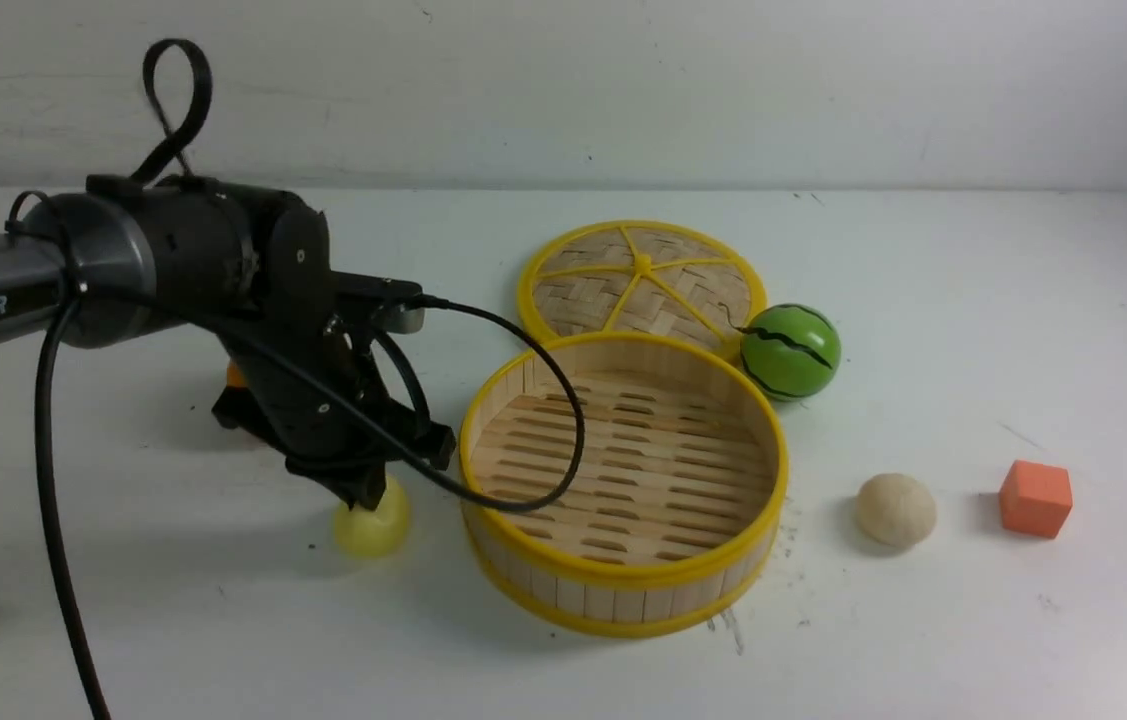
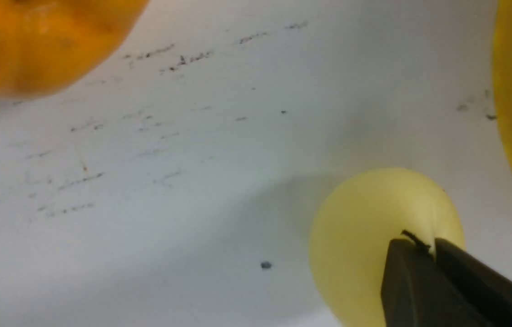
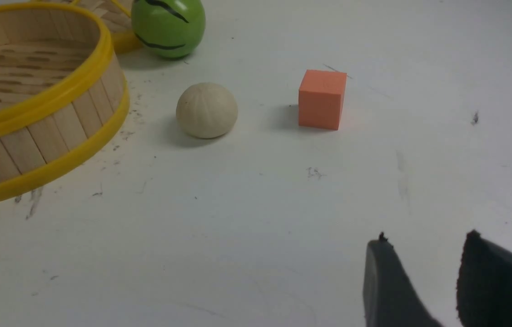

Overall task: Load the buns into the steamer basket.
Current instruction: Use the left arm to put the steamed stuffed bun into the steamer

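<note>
The left gripper (image 2: 424, 247) was closed, its fingertips together against the yellow bun (image 2: 374, 227); whether it had a hold on the bun could not be told. The bun lay on the table (image 1: 173, 620) under those tips. The steamer basket (image 1: 623, 460) stood near, just to the right of the left gripper, and the orange tangerine (image 2: 33, 45) lay to its other side. The right gripper (image 3: 424, 240) was partly open, with nothing between its fingers. Ahead of it, on the table, sat the beige bun (image 3: 206, 110), between the basket and the orange-red block (image 3: 322, 100).
</note>
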